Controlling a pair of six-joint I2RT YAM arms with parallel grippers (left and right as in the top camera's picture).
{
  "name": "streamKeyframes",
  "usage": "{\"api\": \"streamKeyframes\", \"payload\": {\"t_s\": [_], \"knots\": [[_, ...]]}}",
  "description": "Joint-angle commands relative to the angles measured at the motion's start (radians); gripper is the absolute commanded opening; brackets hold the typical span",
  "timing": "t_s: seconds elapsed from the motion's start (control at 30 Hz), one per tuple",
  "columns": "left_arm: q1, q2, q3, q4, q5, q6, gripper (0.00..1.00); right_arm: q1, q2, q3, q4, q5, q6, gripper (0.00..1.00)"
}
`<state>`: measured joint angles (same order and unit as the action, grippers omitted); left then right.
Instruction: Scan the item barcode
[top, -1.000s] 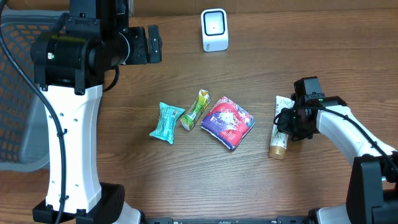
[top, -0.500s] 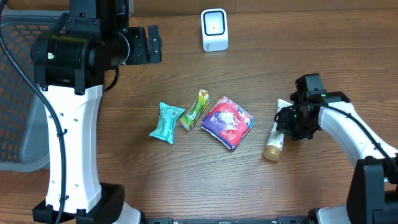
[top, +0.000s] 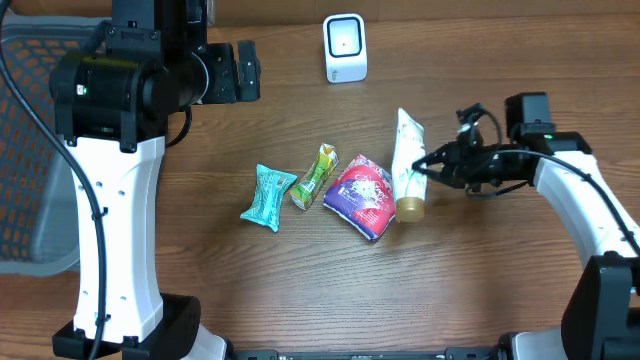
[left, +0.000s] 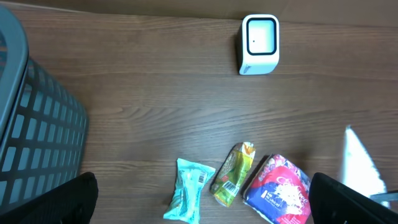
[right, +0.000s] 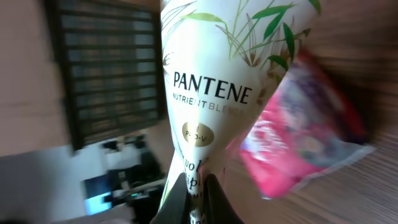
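Note:
The item is a white Pantene tube (top: 408, 160) with a gold cap, held off the table with my right gripper (top: 428, 168) shut on its lower part. In the right wrist view the tube (right: 205, 81) fills the centre, pinched between the dark fingers of that gripper (right: 198, 190). It hangs tilted beside the red pouch, below and to the right of the white barcode scanner (top: 345, 47). My left gripper (left: 202, 183) is open and high above the table with nothing between its fingers; the scanner (left: 260, 43) shows ahead of it.
A teal packet (top: 268, 197), a green sachet (top: 315, 176) and a red-and-purple pouch (top: 366, 196) lie in a row mid-table. A dark mesh basket (left: 31, 124) stands at the left edge. The left arm's tall white column (top: 115, 230) rises at the left.
My right gripper has closed on the tube, lifted it off the table and carried it left and toward the scanner. The left arm has not moved.

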<state>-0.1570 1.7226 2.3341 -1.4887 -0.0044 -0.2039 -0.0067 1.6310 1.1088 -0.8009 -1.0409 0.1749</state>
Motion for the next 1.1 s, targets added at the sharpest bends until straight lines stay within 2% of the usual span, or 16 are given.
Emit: {"api": "streamKeyframes", "payload": {"t_s": [0.0, 0.17, 0.5, 0.73, 0.93, 1.07], "knots": [[0.0, 0.007, -0.005, 0.001, 0.004, -0.006, 1.0, -0.051, -0.012, 0.024, 0.023, -0.367, -0.031, 0.04], [0.0, 0.007, -0.005, 0.001, 0.004, -0.006, 1.0, -0.095, -0.012, 0.024, 0.037, -0.517, -0.014, 0.04], [0.0, 0.007, -0.005, 0.001, 0.004, -0.006, 1.0, -0.102, -0.012, 0.024, 0.041, -0.517, 0.011, 0.04], [0.0, 0.007, -0.005, 0.001, 0.004, -0.006, 1.0, -0.102, -0.012, 0.024, 0.04, -0.42, 0.011, 0.04], [0.0, 0.007, -0.005, 0.001, 0.004, -0.006, 1.0, -0.083, -0.008, 0.014, -0.012, -0.071, 0.011, 0.04], [0.0, 0.007, -0.005, 0.001, 0.004, -0.006, 1.0, -0.034, 0.013, -0.012, 0.022, -0.066, 0.007, 0.04]]}}
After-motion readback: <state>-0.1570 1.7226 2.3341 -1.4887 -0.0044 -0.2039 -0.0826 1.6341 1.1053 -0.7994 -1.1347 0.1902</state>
